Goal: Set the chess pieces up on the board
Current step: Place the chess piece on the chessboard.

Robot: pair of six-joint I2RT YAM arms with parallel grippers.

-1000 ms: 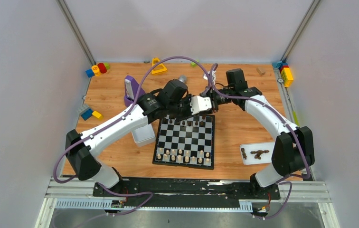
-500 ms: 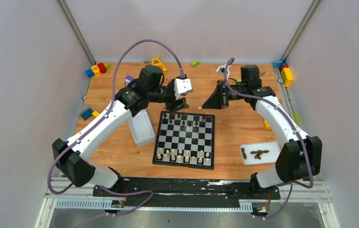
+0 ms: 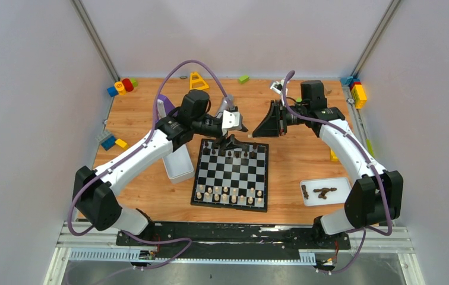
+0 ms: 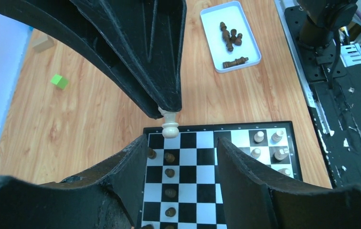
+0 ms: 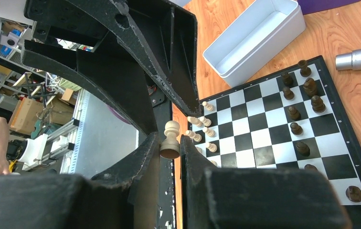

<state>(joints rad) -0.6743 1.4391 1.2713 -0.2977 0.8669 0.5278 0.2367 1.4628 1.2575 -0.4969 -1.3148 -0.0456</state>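
Note:
The chessboard [image 3: 231, 173] has dark pieces along its far rows and pale pieces along its near rows. My right gripper [image 3: 258, 131] hovers past the board's far edge, shut on a pale pawn [image 5: 171, 138]. In the left wrist view that pawn [image 4: 170, 126] hangs head-down from the right gripper's fingers [image 4: 154, 57], over the board's border. My left gripper [image 4: 182, 155] faces it from just beneath, open, nothing between its fingers. The top view has the left gripper [image 3: 234, 141] over the board's far edge.
A white tray [image 3: 338, 200] holding a few dark pieces lies right of the board. An empty white bin [image 3: 177, 166] sits left of it, beside a purple object [image 3: 164, 107]. A silver cylinder [image 5: 360, 60] lies behind the board. Toy blocks [image 3: 121, 86] line the far corners.
The arms met over the board's far edge a second ago, then separated. The left gripper has since moved back toward that edge; the right arm holds still with the pawn.

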